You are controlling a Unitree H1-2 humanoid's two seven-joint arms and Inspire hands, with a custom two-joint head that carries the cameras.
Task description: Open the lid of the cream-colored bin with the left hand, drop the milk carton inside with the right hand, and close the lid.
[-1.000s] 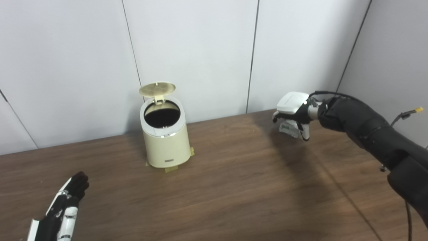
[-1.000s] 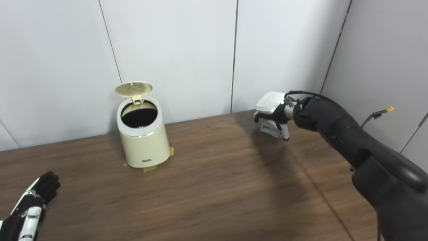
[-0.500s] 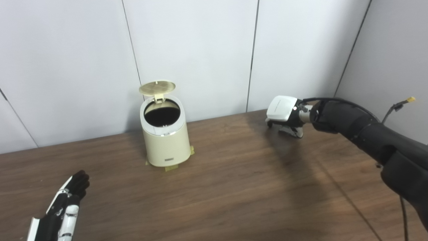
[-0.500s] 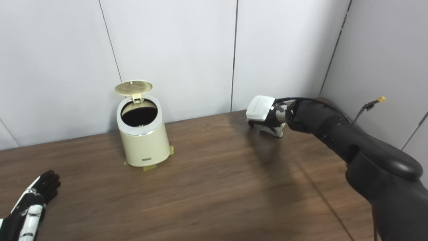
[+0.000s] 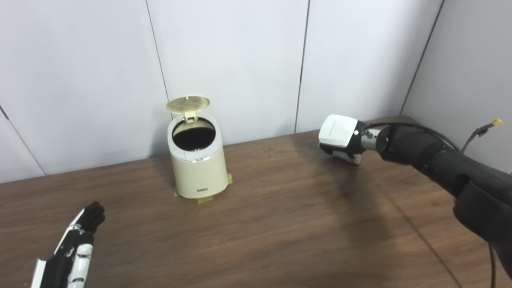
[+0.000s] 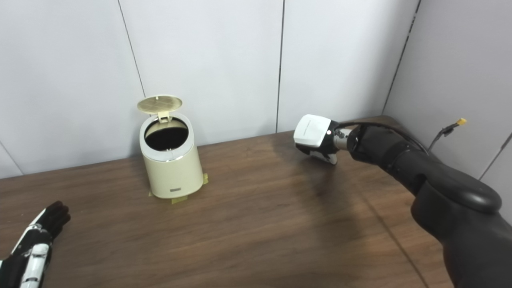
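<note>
Left eye view showed a brown wooden table (image 5: 280,224) set against pale wall panels (image 5: 232,60). Toward the back left stood the cream-colored bin (image 5: 198,170), upright, with strips of yellow tape (image 5: 205,201) at its base. Its round lid (image 5: 188,103) was swung up on the rear hinge and tilted back toward the wall, leaving the dark mouth of the bin uncovered.

Well apart from the bin, at the far right of the table, the right hand (image 5: 340,138) reached in on a black arm (image 5: 440,168). Only the white back of the hand faced the cameras, and the fingers (image 5: 350,158) curled beneath it close to the tabletop. The milk carton could not be made out in either view; whether it sat hidden under that hand could not be told, so it was unclear if the hand was clasping anything or merely curled.

At the near left corner the left hand (image 5: 76,248) lay low over the table, palm side turned inward, its black and white fingers (image 5: 93,211) stretched out nearly straight and pointing toward the bin, holding nothing. It was well short of the bin and touched neither the bin nor the lid.

A thin cable with a yellow plug (image 5: 497,122) hung beside the right arm near the side wall.
</note>
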